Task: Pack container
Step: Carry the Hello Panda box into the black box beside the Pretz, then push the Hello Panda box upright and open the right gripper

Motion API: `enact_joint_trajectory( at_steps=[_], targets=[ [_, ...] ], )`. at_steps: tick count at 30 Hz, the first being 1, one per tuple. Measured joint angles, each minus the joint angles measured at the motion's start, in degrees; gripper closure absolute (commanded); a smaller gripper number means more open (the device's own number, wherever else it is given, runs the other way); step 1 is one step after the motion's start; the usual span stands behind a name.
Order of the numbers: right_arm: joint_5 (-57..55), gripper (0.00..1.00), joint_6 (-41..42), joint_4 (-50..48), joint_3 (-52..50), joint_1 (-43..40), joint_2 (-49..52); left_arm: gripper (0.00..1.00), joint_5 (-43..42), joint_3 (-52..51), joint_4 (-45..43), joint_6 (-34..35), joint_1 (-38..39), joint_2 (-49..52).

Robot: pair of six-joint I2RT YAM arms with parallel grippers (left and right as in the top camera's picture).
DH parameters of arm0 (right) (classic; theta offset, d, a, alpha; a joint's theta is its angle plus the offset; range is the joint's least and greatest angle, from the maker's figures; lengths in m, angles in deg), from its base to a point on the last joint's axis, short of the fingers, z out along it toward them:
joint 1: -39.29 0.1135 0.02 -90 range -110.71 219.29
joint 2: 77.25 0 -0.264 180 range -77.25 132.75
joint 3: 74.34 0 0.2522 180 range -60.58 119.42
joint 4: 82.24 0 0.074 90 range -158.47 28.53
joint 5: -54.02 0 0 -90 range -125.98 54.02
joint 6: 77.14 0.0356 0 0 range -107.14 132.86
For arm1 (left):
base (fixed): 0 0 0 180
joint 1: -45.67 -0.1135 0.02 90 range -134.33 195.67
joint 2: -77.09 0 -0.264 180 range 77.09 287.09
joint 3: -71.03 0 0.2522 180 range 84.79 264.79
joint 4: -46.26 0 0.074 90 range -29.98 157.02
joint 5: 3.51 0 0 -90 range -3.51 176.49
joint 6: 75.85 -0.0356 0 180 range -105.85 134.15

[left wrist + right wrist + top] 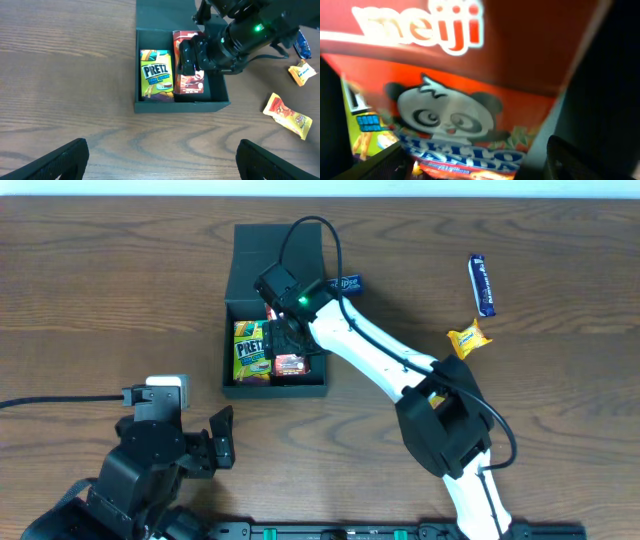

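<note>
dark container holds two snack boxes, right tool over them

wood worktop carries the container, left of centre in the overhead view, its lid flap laid back on the far side. inside lie two boxes side by side and touching: a green-yellow pretz box on that view's left and a red panda box on its right. the right tool reaches down into the container over the panda box. its wrist view is filled by the box's red face, with a finger at each lower corner. the jaws stand apart astride the box, and a dark gap shows between the box's edge and one finger, so the tool is spread, not clamped. the left tool hangs over bare worktop just in front of the container, jaws wide and empty. right of the container lie a blue pack close to its wall, and a blue bar and an orange wrapper, both well apart from it.
</note>
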Motion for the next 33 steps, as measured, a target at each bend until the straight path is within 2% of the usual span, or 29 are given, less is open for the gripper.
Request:
enact_joint_trajectory(
  at_steps=[7, 9, 12, 17, 19, 20, 33],
  targets=[
    [-4.3, 0.15, 0.0, 1.1, 6.0, 0.0, -1.7, 0.05, 0.0, 0.0, 0.0, 0.0, 0.0, 0.0],
    [-5.1, 0.2, 0.0, 0.3, 7.5, 0.0, -2.4, 0.05, 0.0, 0.0, 0.0, 0.0, 0.0, 0.0],
    [-6.7, 0.46, -0.3, -3.1, 8.3, 0.0, -3.4, 0.05, 0.0, 0.0, 0.0, 0.0, 0.0, 0.0],
    [-8.9, 0.74, -0.7, -8.7, 8.2, 0.0, -3.4, 0.05, 0.0, 0.0, 0.0, 0.0, 0.0, 0.0],
    [-10.0, 0.94, -0.7, -10.3, 8.2, 0.0, -3.4, 0.05, 0.0, 0.0, 0.0, 0.0, 0.0, 0.0],
    [-10.5, 0.99, -0.9, -10.6, 8.2, 0.0, -3.4, 0.05, 0.0, 0.0, 0.0, 0.0, 0.0, 0.0],
    [-10.7, 0.99, -0.6, -10.3, 8.1, -1.5, 1.6, 0.05, 0.0, 0.0, 0.0, 0.0, 0.0, 0.0]
  ],
)
